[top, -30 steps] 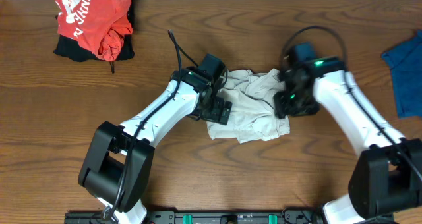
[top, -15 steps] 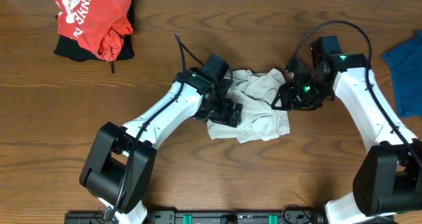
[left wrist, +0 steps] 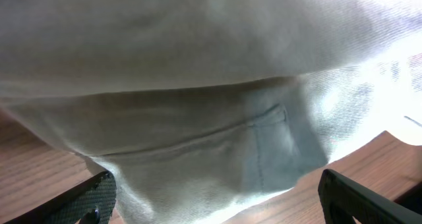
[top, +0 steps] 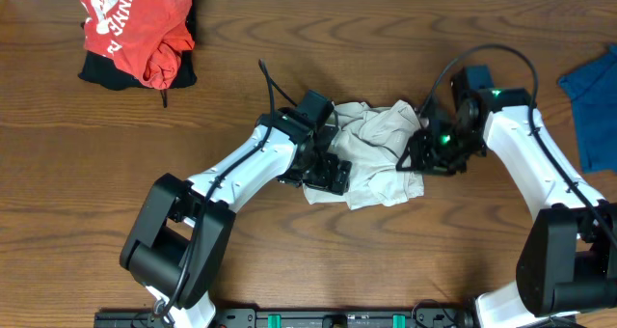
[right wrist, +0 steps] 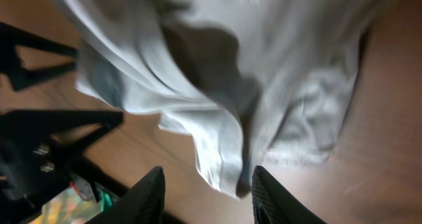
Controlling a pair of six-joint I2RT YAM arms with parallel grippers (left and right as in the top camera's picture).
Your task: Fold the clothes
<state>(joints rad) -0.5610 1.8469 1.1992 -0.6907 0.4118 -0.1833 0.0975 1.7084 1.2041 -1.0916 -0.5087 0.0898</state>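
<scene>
From above, the pale shirt (top: 371, 154) lies crumpled at the middle of the wooden desk (top: 289, 260), between the two arms. The left pincer (top: 328, 172) sits at its left edge and the right pincer (top: 416, 154) at its right edge. A red garment (top: 135, 29) is bunched at the far left corner, and a blue cloth (top: 593, 106) lies at the right edge, both well apart from the shirt.

The left wrist camera is filled by the shirt's fabric, a stitched seam running across it. The left pincer stands wide, one finger (left wrist: 92, 197) in each lower corner, with cloth hanging between them.

On the right wrist camera, the right pincer is part-open (a clear gap on one side). A fold of the ribbed hem hangs between its fingers (right wrist: 148, 197).
</scene>
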